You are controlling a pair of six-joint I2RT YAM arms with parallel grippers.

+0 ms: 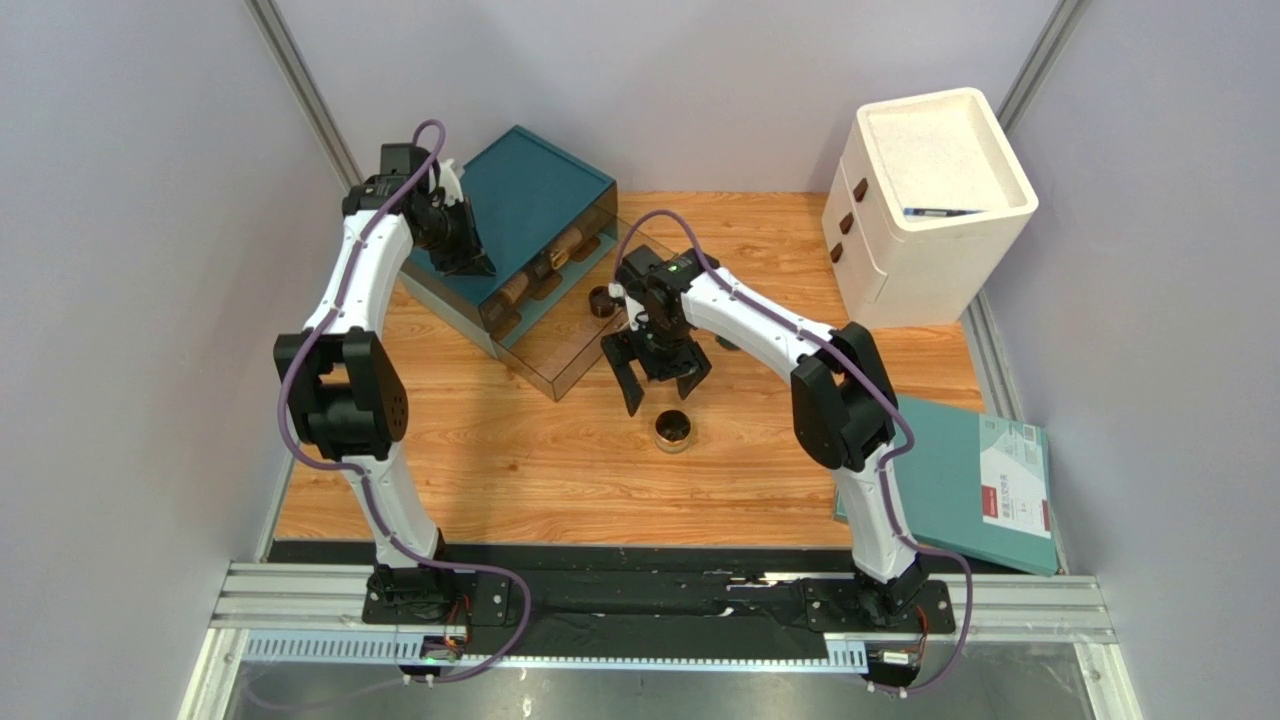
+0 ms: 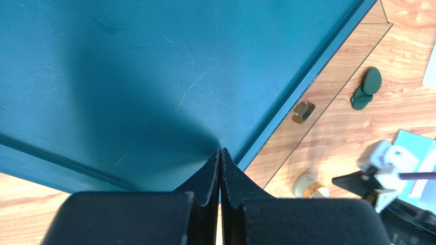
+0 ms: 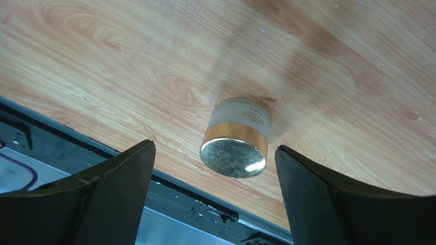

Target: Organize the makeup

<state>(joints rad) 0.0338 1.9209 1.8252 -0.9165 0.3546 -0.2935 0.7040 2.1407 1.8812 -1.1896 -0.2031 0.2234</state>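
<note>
The gold-lidded round jar [image 3: 235,138] stands upright on the wooden table [image 3: 128,61] (frosted body, gold band under a shiny lid). My right claw [image 3: 215,148] hangs directly above it, fingers spread wide to either side and touching nothing. My left claw [image 2: 220,153] is pressed together with nothing between, over the top of the teal drawer box [image 2: 128,76], well apart from the jar.
</note>
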